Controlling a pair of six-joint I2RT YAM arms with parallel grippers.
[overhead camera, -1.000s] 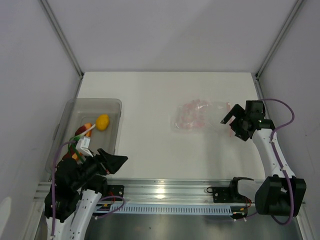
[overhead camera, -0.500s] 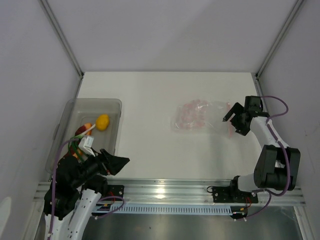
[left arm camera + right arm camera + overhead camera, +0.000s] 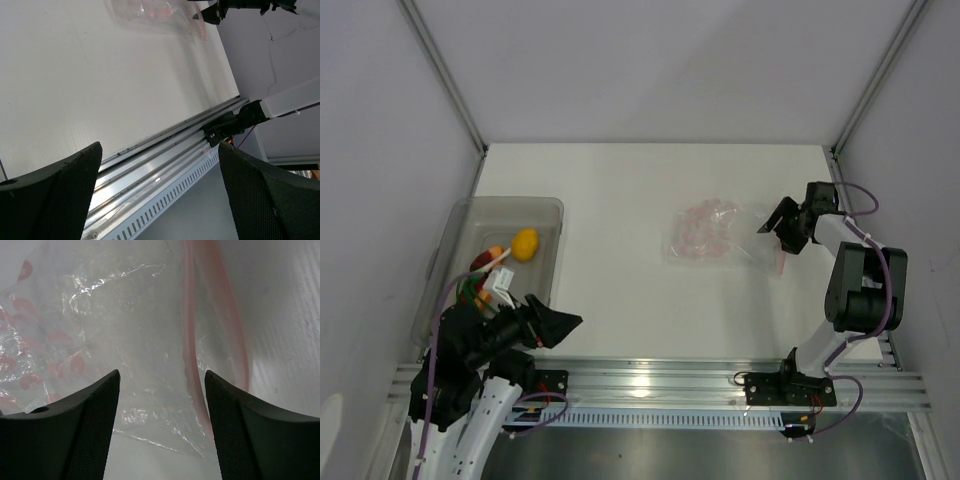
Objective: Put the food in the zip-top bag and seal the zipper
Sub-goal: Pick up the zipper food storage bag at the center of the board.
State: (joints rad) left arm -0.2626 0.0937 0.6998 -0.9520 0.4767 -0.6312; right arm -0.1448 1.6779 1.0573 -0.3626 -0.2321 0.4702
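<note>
The clear zip-top bag (image 3: pixel 712 233) lies flat on the white table, right of centre, with its pinkish-red zipper (image 3: pixel 778 262) along its right edge. My right gripper (image 3: pixel 775 236) is open and hovers just over that edge. In the right wrist view the bag (image 3: pixel 125 330) and the zipper (image 3: pixel 190 345) lie under the open right gripper (image 3: pixel 161 377). The food sits in the grey bin (image 3: pixel 546 208): a yellow lemon (image 3: pixel 525 243), an orange carrot piece (image 3: pixel 493 254) and green stems (image 3: pixel 468 290). My left gripper (image 3: pixel 563 328) is open and empty by the bin's near corner.
The left wrist view looks past the open left gripper (image 3: pixel 160 195) at the aluminium rail (image 3: pixel 165 150) on the table's near edge, with the bag (image 3: pixel 150 10) far off. Grey walls close in the table on three sides.
My right gripper has shifted farther back and slightly left over the bag's zipper edge, and its arm has folded in. The left arm has barely moved.
</note>
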